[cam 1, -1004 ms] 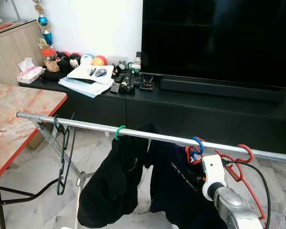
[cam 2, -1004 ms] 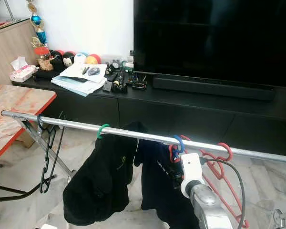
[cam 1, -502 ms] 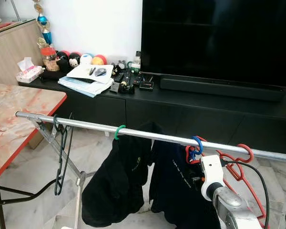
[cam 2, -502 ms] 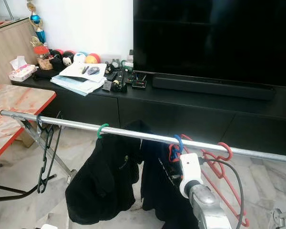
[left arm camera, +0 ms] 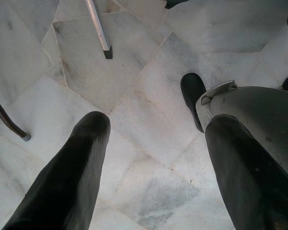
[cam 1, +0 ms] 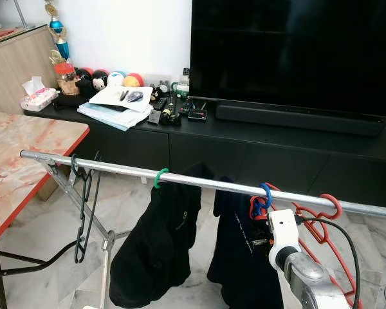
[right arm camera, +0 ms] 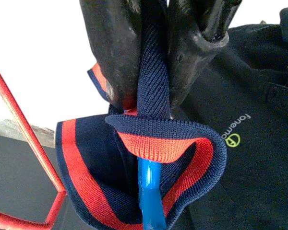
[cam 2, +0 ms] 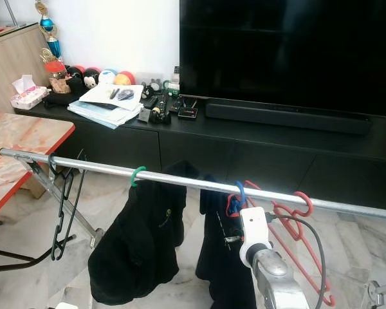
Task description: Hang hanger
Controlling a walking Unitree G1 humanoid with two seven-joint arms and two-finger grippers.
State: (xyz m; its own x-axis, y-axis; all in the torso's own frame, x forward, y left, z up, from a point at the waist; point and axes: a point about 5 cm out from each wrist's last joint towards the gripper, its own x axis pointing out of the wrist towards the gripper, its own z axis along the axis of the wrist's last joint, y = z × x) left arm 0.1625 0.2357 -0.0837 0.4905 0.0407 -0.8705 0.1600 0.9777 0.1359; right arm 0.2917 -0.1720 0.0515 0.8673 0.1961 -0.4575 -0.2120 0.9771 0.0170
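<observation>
The right gripper [right arm camera: 156, 62] is seen closed on the navy collar [right arm camera: 153, 139] of a dark shirt [cam 1: 244, 257], the ribbed red-striped fabric pinched between its two black fingers [right arm camera: 113, 52]. Directly beyond the fingertips, the blue hanger [right arm camera: 149, 201] is seen running through the folded collar; its hook [cam 1: 265, 193] sits over the metal rail [cam 1: 116, 168] just above the gripper's white wrist [cam 1: 282, 233]. Just beside that hook, on the side away from the other garment, a red hanger [cam 1: 325, 222] is hung on the same rail with nothing on it. On the gripper's other side a second dark shirt [cam 1: 157, 251] is hung from a green hook [cam 1: 159, 177], and farther along the rail, well apart, black hangers [cam 1: 83, 212] are hung near its end.

The left gripper [left arm camera: 153, 163] is held low over the pale marble floor [left arm camera: 134, 96], its fingers spread apart and holding nothing.

Beyond the rail a low black cabinet [cam 1: 276, 138] carries a large dark television [cam 1: 296, 51], papers [cam 1: 116, 106] and small items. A red-edged marble-topped table [cam 1: 19, 161] stands past the rail's far end. Open floor is left between rail and cabinet.
</observation>
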